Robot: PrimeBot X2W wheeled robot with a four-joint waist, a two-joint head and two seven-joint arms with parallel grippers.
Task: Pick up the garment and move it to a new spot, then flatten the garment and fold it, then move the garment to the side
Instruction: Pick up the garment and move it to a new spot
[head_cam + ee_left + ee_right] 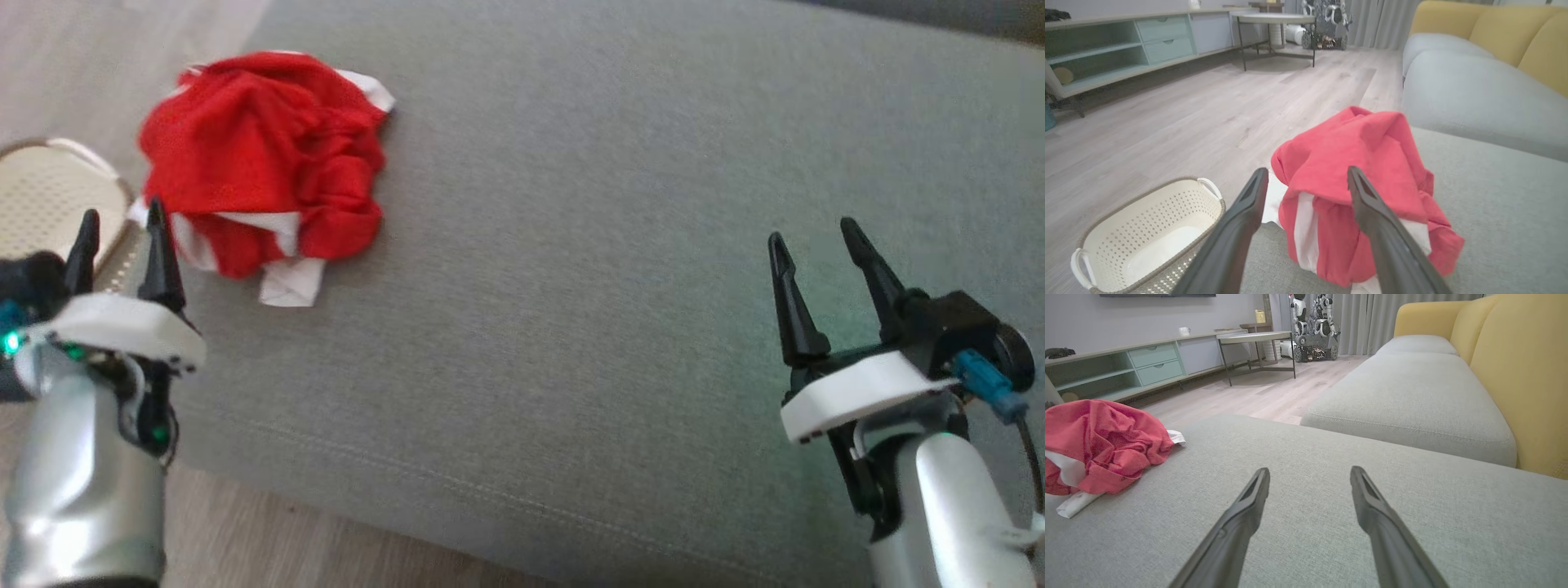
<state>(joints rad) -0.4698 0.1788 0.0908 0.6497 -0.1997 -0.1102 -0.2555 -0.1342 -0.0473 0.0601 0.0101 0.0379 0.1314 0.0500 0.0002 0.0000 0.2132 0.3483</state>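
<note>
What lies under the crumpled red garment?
The grey sofa cushion bears the red garment; white fabric pokes out at its near edge. Anything beneath the heap itself is covered.

Silver forearms (82, 482), white wrist plates (122, 327), black pointed fingers (790, 302) on L hand (122, 210), R hand (810, 229) (blue plug (984, 384))
</note>
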